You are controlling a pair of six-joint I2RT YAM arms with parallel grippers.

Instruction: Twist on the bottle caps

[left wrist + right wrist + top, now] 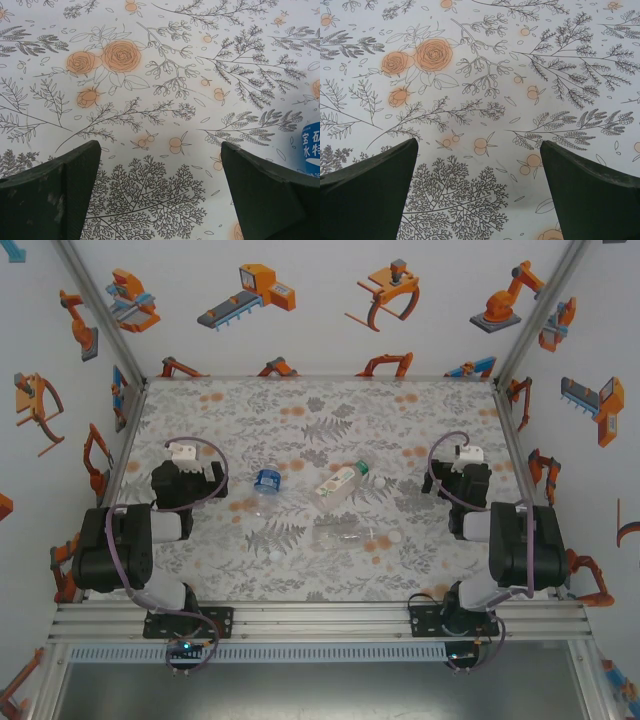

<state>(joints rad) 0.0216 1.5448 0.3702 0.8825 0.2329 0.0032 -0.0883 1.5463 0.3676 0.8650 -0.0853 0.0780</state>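
Three bottles lie on the flowered mat (320, 420) between the arms. The clear one with a blue label (266, 480) is left of centre. The pale one with a green-white label (337, 482) lies slantwise, its pale green end (362, 468) pointing to the far right. The clear unlabelled one (348, 533) lies nearer, with a small white round thing (396, 537), perhaps a cap, by its right end. My left gripper (184, 454) (160, 170) is open over bare mat, and the blue label (311, 150) shows at its right. My right gripper (465, 456) (477, 170) is open over bare mat.
White walls printed with orange robot pictures (250, 295) and metal posts (100, 310) close in the mat on three sides. An aluminium rail (320, 620) carries both arm bases at the near edge. The farthest strip of the mat holds nothing but its pattern.
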